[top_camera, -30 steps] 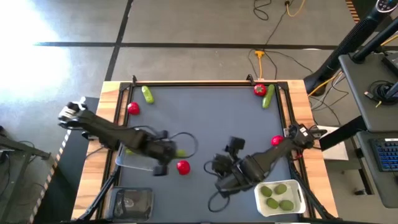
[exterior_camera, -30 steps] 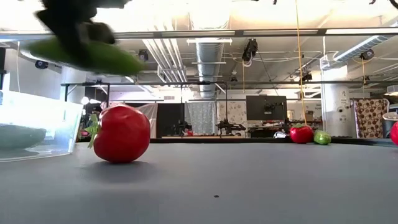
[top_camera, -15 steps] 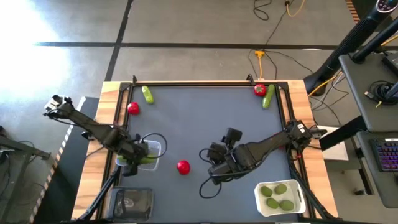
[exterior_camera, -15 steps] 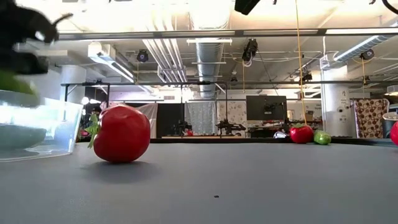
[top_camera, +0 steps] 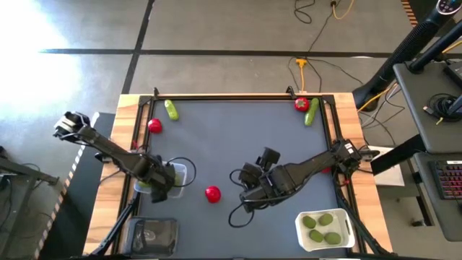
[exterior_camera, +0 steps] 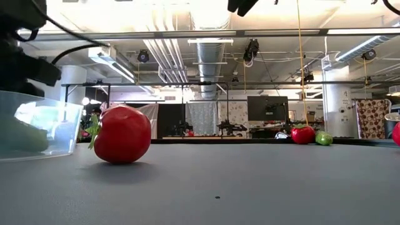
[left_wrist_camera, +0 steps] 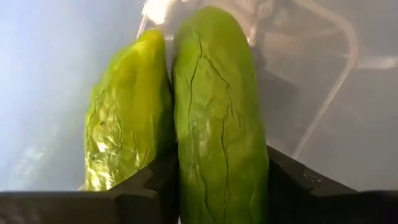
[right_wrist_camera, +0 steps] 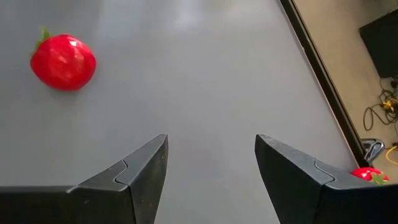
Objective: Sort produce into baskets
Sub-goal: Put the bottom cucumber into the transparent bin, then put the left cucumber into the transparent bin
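The cucumber (left_wrist_camera: 217,118) sat between the left gripper's (left_wrist_camera: 214,186) fingers, down inside the clear basket (top_camera: 177,172) at about eight o'clock on the table, pressed side by side against a second cucumber (left_wrist_camera: 127,118) already lying there. A second before, the left gripper had carried that cucumber in the air near the table's middle, close to the loose tomato (top_camera: 212,193); half a second ago it reached the basket, and now it had lowered into it. The fingers still flanked the piece on both sides, so I judged it held but about to be let go, which would complete this delivery.

The tomato lay just toward three o'clock of the clear basket, untouched through the second. The right gripper (right_wrist_camera: 211,168), jaws spread wide and empty, had stayed near the table's centre and now pointed at that tomato, likely its next pick.

Four limes (top_camera: 323,220) filled the white basket at five o'clock. The dark basket (top_camera: 148,232) at seven o'clock looked empty. Left to sort: a tomato (top_camera: 154,125) and cucumber (top_camera: 171,110) at eleven o'clock, and another tomato (top_camera: 301,104) and cucumber (top_camera: 312,113) at one o'clock.
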Robot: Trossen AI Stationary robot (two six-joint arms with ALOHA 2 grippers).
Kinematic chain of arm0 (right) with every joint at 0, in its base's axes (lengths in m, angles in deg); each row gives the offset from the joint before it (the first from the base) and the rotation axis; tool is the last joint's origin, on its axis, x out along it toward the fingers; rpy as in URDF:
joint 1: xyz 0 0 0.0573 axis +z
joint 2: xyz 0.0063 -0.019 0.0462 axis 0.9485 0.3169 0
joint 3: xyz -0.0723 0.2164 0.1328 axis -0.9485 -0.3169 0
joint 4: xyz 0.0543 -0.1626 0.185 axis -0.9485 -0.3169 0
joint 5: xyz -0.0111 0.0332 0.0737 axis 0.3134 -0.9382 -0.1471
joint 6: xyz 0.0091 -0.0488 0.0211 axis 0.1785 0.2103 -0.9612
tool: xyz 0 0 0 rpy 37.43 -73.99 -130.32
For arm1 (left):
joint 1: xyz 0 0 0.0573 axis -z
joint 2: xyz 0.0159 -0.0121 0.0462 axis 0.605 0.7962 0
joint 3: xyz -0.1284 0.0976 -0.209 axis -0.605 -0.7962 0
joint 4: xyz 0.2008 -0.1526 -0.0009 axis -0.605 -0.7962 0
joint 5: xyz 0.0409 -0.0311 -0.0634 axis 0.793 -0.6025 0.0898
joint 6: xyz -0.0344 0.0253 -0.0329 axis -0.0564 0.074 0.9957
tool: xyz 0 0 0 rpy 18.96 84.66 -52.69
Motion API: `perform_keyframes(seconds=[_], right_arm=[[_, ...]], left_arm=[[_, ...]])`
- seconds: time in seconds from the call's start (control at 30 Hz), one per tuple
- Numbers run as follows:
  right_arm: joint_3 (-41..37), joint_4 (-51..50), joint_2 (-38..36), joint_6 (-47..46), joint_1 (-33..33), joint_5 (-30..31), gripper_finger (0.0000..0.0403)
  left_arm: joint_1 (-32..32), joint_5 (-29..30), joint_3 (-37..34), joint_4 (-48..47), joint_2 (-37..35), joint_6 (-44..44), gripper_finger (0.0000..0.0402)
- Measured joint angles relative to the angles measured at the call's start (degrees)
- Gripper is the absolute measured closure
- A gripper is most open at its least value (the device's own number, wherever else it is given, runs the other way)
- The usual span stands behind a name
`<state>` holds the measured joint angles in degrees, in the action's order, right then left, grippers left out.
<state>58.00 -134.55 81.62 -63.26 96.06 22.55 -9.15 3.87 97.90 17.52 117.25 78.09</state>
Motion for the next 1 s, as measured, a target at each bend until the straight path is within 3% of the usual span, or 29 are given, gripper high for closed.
perform_keyframes(seconds=[0.33, 0.4, 0.57, 0.7, 0.83, 0.93, 1.0], right_arm=[[1.75, -2.38, -0.70, 0.26, -0.89, -0.14, 0.0154], [3.18, -3.54, -1.99, 0.09, -1.37, 0.25, 0.0152], [4.47, -3.26, -5.92, 0.51, -2.57, 5.11, 0.0151], [4.50, -3.20, -8.35, -1.69, -2.65, 8.58, 0.0152], [4.46, -3.06, -9.17, -4.48, -2.02, 7.71, 0.0155], [4.42, -3.08, -8.89, -5.97, -0.87, 5.36, 0.0156], [4.42, -3.08, -8.58, -7.07, 0.09, 4.93, 0.0156]], left_arm=[[-0.04, 0.36, 5.79, -7.04, -0.15, -0.09, 0.0141], [-0.03, 4.04, 9.32, -10.24, -0.16, -0.22, 0.0129], [-2.54, 21.26, 19.04, -14.07, -0.24, -1.89, 0.0121], [-13.85, 28.17, 24.23, -13.79, -0.16, -5.06, 0.0121], [-29.34, 37.55, 26.33, -9.66, -0.16, -5.32, 0.0120], [-41.55, 43.90, 26.29, -4.16, -0.16, 1.40, 0.0120], [-49.19, 44.13, 25.21, -1.47, -0.11, 8.60, 0.0120]])
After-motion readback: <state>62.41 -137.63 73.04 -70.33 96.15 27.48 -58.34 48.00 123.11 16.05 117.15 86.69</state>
